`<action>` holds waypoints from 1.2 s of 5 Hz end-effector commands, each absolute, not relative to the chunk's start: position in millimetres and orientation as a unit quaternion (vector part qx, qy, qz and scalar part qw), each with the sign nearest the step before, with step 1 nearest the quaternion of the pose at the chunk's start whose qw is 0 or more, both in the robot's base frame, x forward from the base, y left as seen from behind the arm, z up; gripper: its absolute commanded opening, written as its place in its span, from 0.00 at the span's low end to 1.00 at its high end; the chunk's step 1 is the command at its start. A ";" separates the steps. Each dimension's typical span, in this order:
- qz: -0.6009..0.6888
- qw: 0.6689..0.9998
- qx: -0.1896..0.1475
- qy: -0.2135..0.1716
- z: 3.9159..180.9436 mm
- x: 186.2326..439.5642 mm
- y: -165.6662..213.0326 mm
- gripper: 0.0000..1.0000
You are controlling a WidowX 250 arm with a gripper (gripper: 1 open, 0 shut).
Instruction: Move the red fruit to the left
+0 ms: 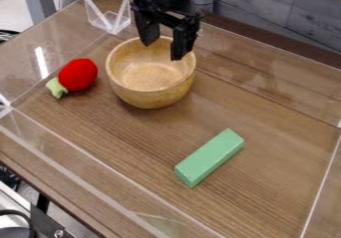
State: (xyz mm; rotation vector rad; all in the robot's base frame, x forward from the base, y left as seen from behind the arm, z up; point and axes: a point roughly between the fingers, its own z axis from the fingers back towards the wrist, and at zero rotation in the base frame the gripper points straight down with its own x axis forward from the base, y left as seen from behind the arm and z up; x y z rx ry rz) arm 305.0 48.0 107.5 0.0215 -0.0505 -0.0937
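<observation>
My black pincer hangs pointing down over the far rim of a round wooden bowl, its two fingers spread apart and grasping nothing. The bowl sits toward the back of a wood-grain table enclosed by low clear plastic walls. The red fruit, small and round with a pale green leafy stub on its lower left side, lies on the table just left of the bowl, apart from it and well away from my pincer. A flat green rectangular block lies diagonally nearer the front right, well apart from the bowl.
</observation>
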 end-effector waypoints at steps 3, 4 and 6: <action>-0.027 0.997 0.034 -0.062 101.4 321.0 38.7 1.00; -0.039 0.996 0.039 -0.065 89.8 317.3 28.0 1.00; 0.014 0.996 0.048 -0.072 103.2 314.0 35.6 1.00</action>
